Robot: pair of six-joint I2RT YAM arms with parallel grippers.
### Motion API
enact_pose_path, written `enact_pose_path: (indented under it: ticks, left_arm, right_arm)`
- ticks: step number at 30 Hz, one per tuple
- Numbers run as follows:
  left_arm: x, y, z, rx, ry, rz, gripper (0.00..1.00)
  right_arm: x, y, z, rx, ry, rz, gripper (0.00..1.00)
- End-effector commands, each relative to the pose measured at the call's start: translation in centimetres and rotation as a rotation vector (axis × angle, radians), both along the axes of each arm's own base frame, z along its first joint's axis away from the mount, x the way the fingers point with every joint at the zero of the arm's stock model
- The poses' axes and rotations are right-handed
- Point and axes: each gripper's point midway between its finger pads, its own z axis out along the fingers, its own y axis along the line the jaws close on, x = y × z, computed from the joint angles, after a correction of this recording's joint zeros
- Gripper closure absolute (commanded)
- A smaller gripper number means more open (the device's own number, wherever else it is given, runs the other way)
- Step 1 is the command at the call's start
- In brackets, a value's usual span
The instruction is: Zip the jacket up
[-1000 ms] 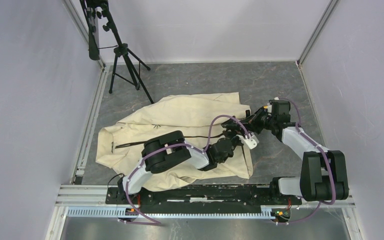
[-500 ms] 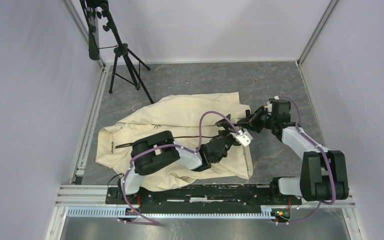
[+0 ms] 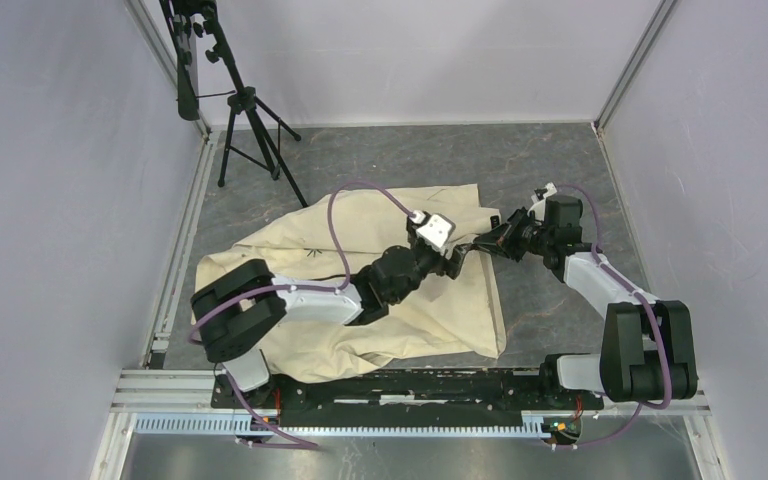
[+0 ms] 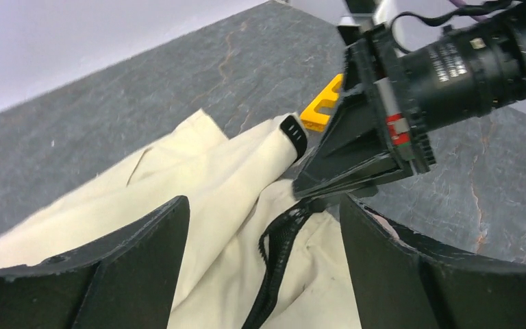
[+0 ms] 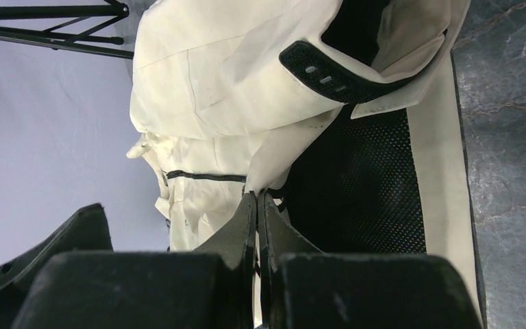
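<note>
Treat the jacket (image 3: 460,300) as cream woven cloth, matt and creased throughout. Its zipper (image 4: 277,247) is a dark toothed tape with a coarse edge. The lining (image 5: 363,178) is black perforated mesh. The tab (image 5: 329,72) is black with a fuzzy, pebbled face. On the left end effector (image 4: 261,205) and right end effector (image 5: 255,200) you see black matt plastic, grainy, with rough edges. The bench (image 3: 410,155) is grey, veined like stone, with a dull finish. The arm shells (image 3: 315,303) are smooth white plastic with a slight sheen. The rails (image 3: 160,385) are bare ribbed metal.
</note>
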Motion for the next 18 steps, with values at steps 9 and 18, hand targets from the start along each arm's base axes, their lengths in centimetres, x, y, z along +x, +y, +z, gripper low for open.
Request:
enact_pose_path:
  ticks: [9, 18]
  left_arm:
    - [-1.9, -2.4, -1.0, 0.076, 0.097, -0.165, 0.17]
    - [-1.2, -4.9, -3.5, 0.282, -0.024, -0.229, 0.22]
  right_arm:
    - [0.8, 0.1, 0.9, 0.015, -0.044, 0.012, 1.0]
    - [0.8, 0.2, 0.7, 0.023, -0.025, 0.013, 1.0]
